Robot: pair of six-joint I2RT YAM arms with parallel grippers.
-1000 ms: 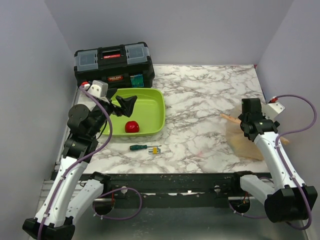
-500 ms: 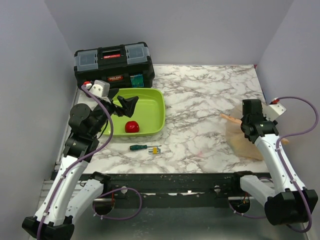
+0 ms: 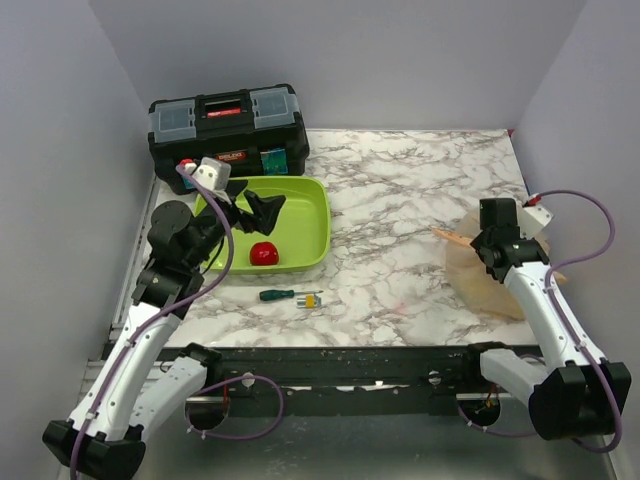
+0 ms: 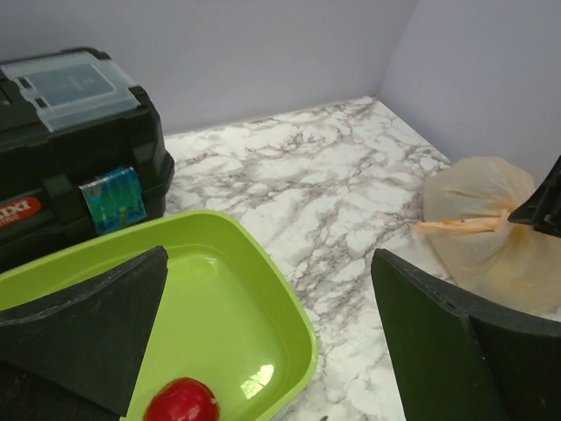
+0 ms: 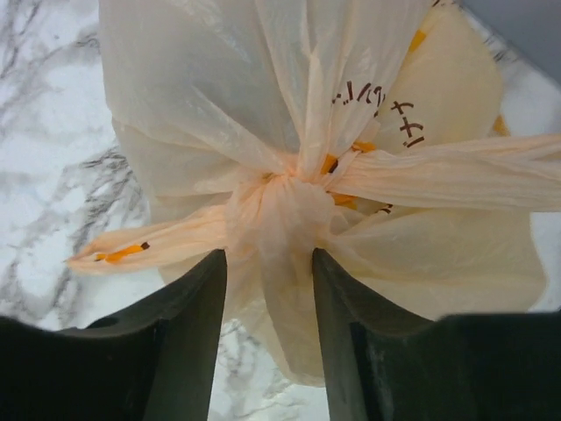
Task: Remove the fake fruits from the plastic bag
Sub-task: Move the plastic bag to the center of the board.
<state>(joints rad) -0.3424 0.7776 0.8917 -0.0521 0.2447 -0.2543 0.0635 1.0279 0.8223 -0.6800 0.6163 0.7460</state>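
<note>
Marble-patterned table (image 3: 400, 200): knotted translucent peach plastic bag (image 5: 307, 149); right gripper (image 5: 267, 289) pinching below its knot; left gripper (image 4: 263, 333) spread. Untying likely next.

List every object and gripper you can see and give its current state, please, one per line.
plastic bag: knotted shut, lying on the table
right gripper: fingers around the knot; grip cannot be judged
left gripper: open, above the tray
green tray: holds one red ball
toolbox: closed
screwdriver: lying flat on the table

1 bag (image 3: 492, 278) – 1 tray (image 3: 312, 215), toolbox (image 3: 228, 125), screwdriver (image 3: 290, 296).
</note>
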